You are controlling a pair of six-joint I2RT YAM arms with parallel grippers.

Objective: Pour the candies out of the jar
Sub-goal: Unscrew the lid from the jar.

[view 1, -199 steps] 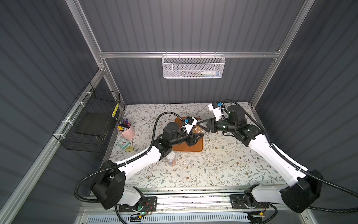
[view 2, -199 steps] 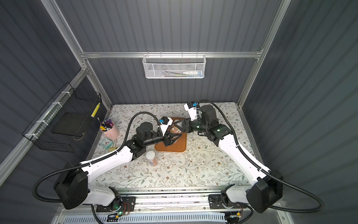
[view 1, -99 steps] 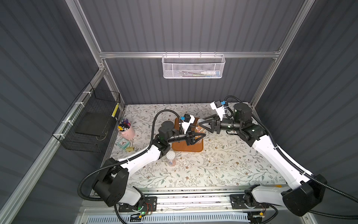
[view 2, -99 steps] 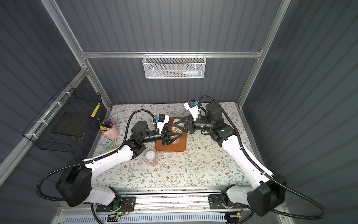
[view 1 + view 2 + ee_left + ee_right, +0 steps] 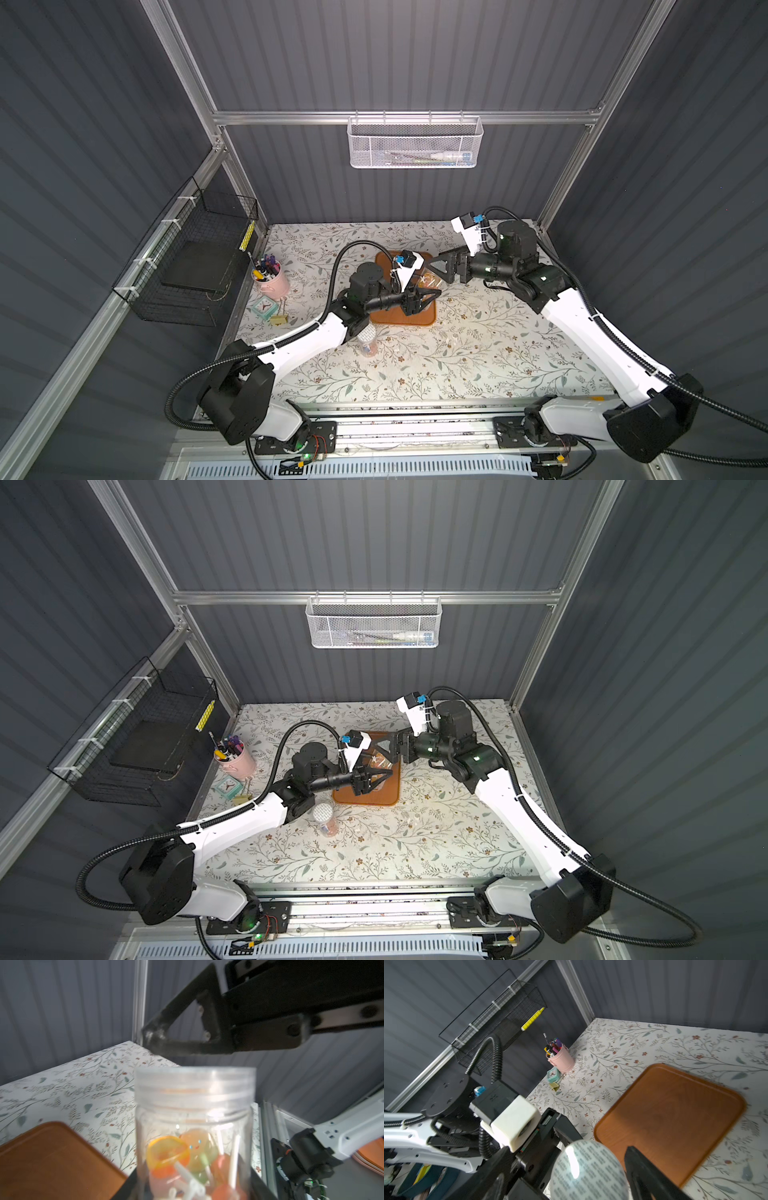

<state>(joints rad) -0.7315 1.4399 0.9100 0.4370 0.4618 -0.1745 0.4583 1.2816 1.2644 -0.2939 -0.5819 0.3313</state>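
left gripper [image 5: 430, 296] was clamped tight on the jar [image 5: 193, 1126], holding it above the orange tray [image 5: 415, 320]; candies [image 5: 182, 1155] were all inside, orange and pink heads on white sticks, one wearing a tiny printed smile; lid [image 5: 587, 1169] sat on, its top covered in rows of grey print, too blurred to read; right gripper [image 5: 437, 270] hung at the lid, jaws spread wide, gripping nothing

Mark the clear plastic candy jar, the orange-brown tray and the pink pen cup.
clear plastic candy jar [image 5: 194, 1124]: left wrist view, shoulder wall.
orange-brown tray [image 5: 675, 1118]: right wrist view, bare floor.
pink pen cup [image 5: 563, 1061]: right wrist view, side wall.
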